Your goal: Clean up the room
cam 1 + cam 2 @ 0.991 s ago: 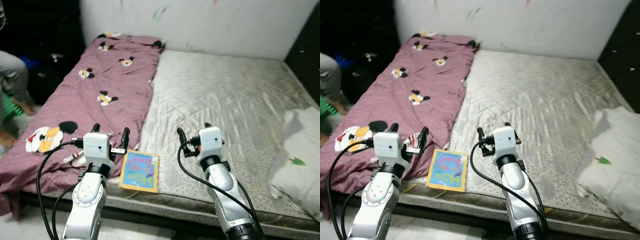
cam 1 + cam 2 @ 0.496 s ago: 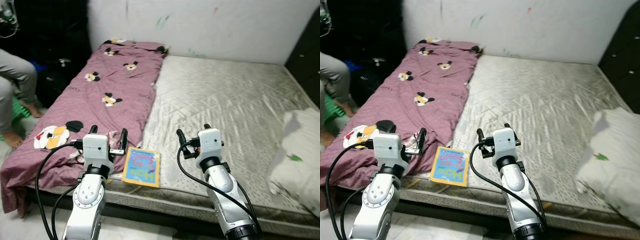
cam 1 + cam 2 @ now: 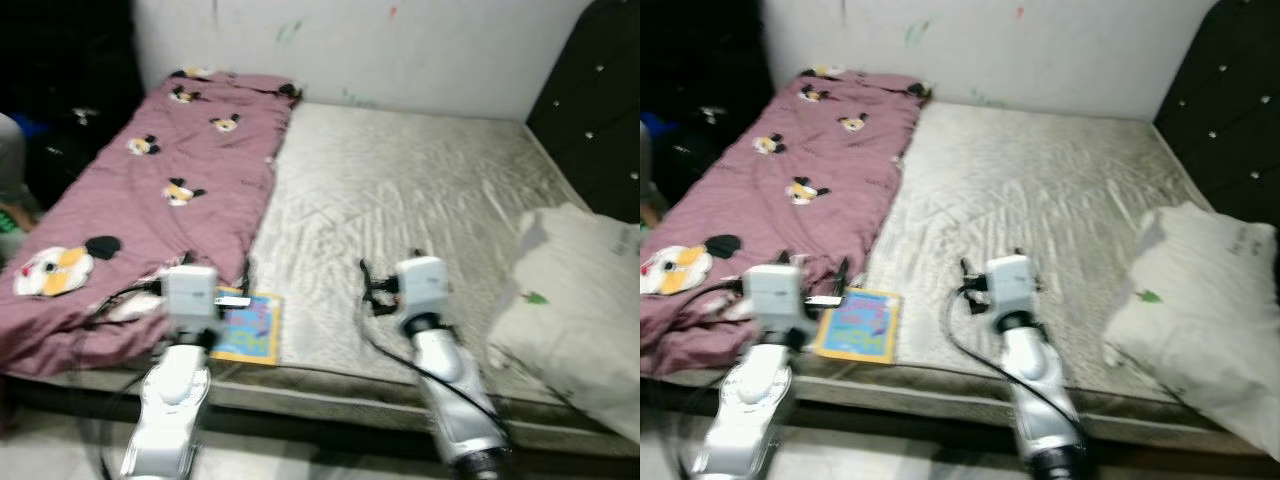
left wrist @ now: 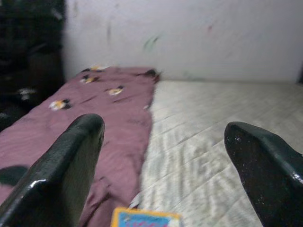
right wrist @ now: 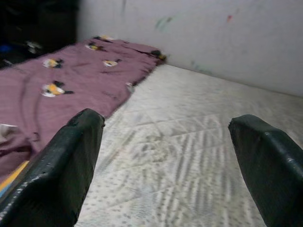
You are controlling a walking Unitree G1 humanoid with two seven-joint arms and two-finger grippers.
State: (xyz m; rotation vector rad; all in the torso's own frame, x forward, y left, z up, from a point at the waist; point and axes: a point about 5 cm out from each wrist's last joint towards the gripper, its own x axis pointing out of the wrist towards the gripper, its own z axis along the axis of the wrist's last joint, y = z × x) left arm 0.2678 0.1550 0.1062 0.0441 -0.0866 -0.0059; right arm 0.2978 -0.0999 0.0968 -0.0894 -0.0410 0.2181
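Both eye views smeared by motion blur. Lettering on the book (image 3: 859,324) unreadable. White pillow (image 3: 578,300) cut off by the right edge. Purple blanket (image 3: 130,210) running past the left edge. Left gripper (image 4: 163,175) finger bases cropped by the wrist frame's bottom edge; right gripper (image 5: 165,175) likewise cropped. Book's lower part lost below the left wrist frame.
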